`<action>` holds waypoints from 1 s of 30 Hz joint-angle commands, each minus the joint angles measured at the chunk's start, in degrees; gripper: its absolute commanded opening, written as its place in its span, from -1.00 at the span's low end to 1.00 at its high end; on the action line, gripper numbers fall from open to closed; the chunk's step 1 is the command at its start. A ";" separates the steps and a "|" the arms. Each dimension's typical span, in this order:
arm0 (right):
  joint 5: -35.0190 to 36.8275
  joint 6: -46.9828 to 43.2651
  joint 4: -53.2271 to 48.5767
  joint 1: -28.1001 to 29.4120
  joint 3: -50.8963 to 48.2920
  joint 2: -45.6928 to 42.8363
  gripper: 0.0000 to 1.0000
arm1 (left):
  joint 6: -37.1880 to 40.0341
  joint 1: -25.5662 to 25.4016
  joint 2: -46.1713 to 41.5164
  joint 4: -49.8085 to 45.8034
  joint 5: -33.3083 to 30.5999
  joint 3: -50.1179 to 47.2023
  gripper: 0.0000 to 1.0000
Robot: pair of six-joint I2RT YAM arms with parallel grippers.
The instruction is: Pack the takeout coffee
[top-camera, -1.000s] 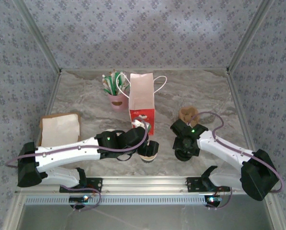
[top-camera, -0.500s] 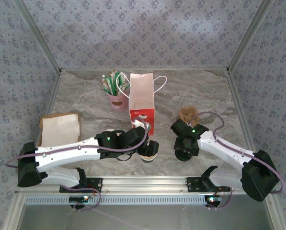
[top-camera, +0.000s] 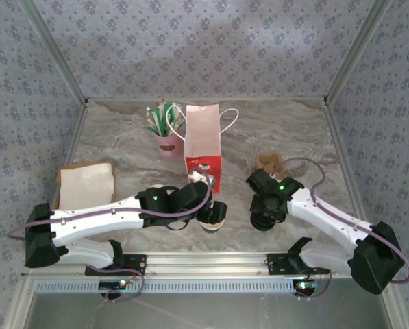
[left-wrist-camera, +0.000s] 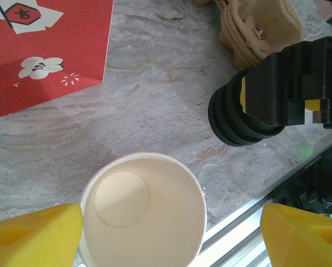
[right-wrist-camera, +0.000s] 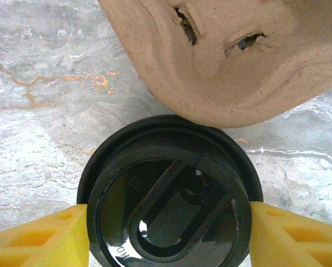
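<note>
Over the last second the change is on the right side: the right fingers [right-wrist-camera: 38, 236] have drawn in on the black lid [right-wrist-camera: 166, 189], and their yellow pads now press its rim from both sides. I read that as a grip taken on the lid. The right arm has also shifted a little, its elbow now nearer the table's right edge. The lid sits by the near edge of the table [top-camera: 122, 144], right of centre, just in front of a brown pulp cup carrier [right-wrist-camera: 227, 61].

The left side has not moved. The left fingers [left-wrist-camera: 35, 233] stand wide open astride the takeout coffee [left-wrist-camera: 143, 211]. One pad is against the cup's rim and the other is well clear, so nothing is held there yet. The cup stands upright and uncovered near the near edge, about mid-width, just in front of the red-and-white bag [top-camera: 203, 140].

For the task this looks like the capping step starting: the lid is secured first, while the cup waits open and unpacked. Seating it will likely need the cup steadied — the left fingers are placed for that.
</note>
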 commanded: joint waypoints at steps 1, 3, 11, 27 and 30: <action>1.67 -0.09 -3.34 0.81 2.98 -1.86 0.35 | 0.30 -0.29 -1.21 -1.42 -2.31 0.71 0.67; 1.97 -0.54 -4.05 1.34 4.10 -2.73 0.35 | 0.33 -0.26 -2.22 -1.90 -3.22 0.65 0.67; 5.17 -3.71 -7.08 6.76 9.95 -4.74 0.35 | 0.20 -0.16 -11.53 -0.20 -8.68 -3.53 0.67; 7.21 -9.62 -2.66 22.61 19.57 1.21 0.31 | -0.51 6.53 -23.89 -8.17 -6.03 -8.74 0.76; 7.86 -9.86 -2.55 24.66 20.86 3.19 0.31 | -0.03 7.70 -26.32 -8.30 -5.43 -9.27 0.99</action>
